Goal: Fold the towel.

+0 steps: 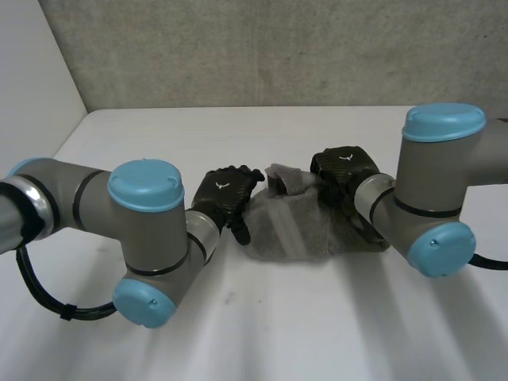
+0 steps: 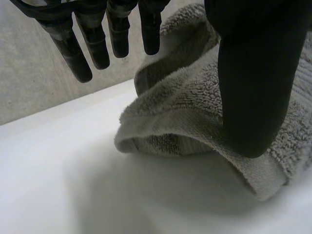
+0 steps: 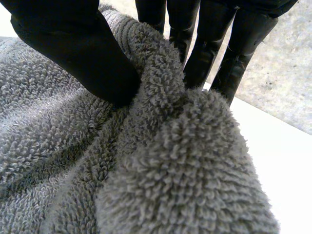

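A grey terry towel (image 1: 290, 230) lies bunched in a loose heap on the white table (image 1: 278, 333) between my two hands. My left hand (image 1: 225, 193) is at the towel's left edge. In the left wrist view its fingers (image 2: 117, 29) hang straight above the table, clear of the towel (image 2: 180, 107), while its thumb (image 2: 253, 73) rests against the rolled edge. My right hand (image 1: 343, 168) sits on the towel's far right part. In the right wrist view its thumb (image 3: 68, 44) and fingers (image 3: 209, 39) pinch a raised fold of the towel (image 3: 146, 170) between them.
A grey wall (image 1: 278, 48) runs along the table's far edge, with a white wall at the left. My two arms reach in from either side, and bare tabletop lies in front of the towel.
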